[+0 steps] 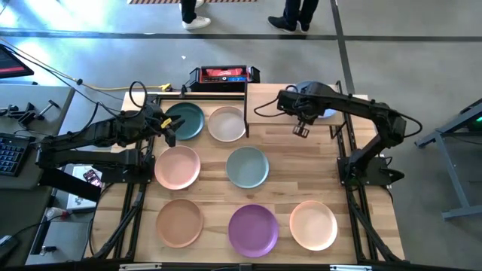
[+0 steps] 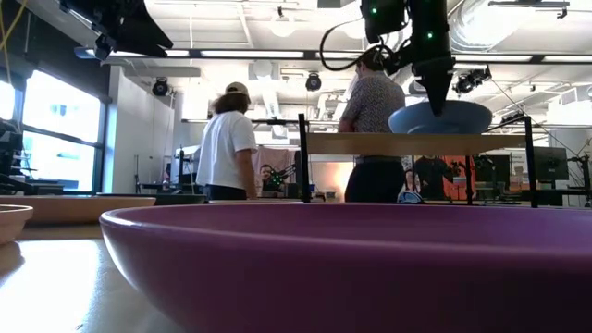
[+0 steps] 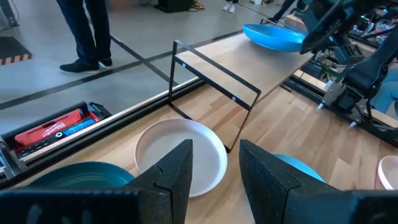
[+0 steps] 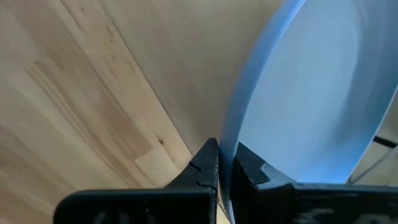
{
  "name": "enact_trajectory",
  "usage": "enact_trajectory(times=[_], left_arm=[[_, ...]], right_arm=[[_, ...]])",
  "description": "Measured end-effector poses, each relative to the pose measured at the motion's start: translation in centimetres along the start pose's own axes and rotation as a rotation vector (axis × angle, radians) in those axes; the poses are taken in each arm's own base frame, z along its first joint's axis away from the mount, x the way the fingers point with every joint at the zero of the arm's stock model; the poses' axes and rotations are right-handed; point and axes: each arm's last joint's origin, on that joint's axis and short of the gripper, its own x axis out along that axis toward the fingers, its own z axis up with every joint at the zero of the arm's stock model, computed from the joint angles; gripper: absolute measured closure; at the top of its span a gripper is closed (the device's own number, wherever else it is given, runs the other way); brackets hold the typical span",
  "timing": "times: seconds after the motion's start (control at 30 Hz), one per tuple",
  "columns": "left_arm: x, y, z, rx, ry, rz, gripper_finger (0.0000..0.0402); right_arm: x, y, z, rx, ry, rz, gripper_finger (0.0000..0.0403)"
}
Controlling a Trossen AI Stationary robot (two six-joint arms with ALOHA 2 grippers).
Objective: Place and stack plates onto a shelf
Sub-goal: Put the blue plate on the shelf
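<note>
Fingers of the right gripper (image 4: 225,163) pinch the rim of the round matte blue plate (image 4: 317,87), over the light-wood shelf with black metal legs (image 1: 265,104); nothing stacked yet. Left gripper (image 3: 214,163) hangs released above the dark teal plate. Seven plates judged left on the slatted tabletop (image 1: 282,188).

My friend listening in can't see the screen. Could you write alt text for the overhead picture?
Seen from above, the right gripper pinches the rim of a blue plate over a small wooden shelf at the table's far edge. The left gripper hangs open above a dark teal plate. Six more plates lie on the slatted table: beige, pink, sage green, tan, purple and peach.
</note>
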Motion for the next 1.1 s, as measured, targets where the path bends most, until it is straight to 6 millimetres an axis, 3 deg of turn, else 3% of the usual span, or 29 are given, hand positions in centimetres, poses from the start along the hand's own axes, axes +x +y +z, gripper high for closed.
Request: enact_trajectory(times=[0.47, 1.1], left_arm=[[0.0, 0.0, 0.0, 0.000, 0.000, 0.000, 0.0280], [0.0, 0.0, 0.0, -0.002, 0.000, -0.001, 0.0280]], right_arm=[[0.7, -1.3, -0.1, 0.102, 0.037, 0.103, 0.0402], [0.7, -1.2, 0.0, 0.106, 0.039, 0.156, 0.0402]])
